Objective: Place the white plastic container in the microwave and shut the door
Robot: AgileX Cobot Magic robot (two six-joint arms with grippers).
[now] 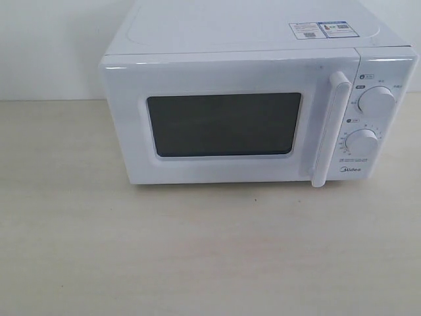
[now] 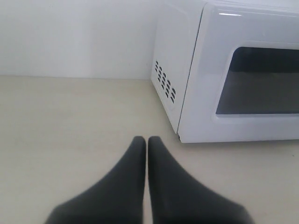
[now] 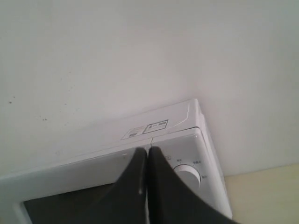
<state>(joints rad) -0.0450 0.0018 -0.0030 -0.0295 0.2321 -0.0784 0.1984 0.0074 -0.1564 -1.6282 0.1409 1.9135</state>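
Note:
The white Midea microwave (image 1: 250, 79) stands at the back of the table with its door (image 1: 223, 125) closed, the dark window facing me and the vertical bar handle (image 1: 331, 128) beside two round knobs. The white plastic container is out of view in every frame. My left gripper (image 2: 147, 140) is shut with nothing in it, low over the table, short of the microwave's (image 2: 233, 74) vented side and front corner. My right gripper (image 3: 148, 151) is shut and empty, held high in front of the microwave's (image 3: 173, 126) upper front edge near the upper knob (image 3: 188, 173). Neither gripper appears in the exterior view.
A pale wooden table (image 1: 131, 250) stretches in front of and to the left of the microwave. A plain white wall (image 1: 52, 46) rises close behind it. A sticker (image 1: 319, 29) lies on the microwave's top.

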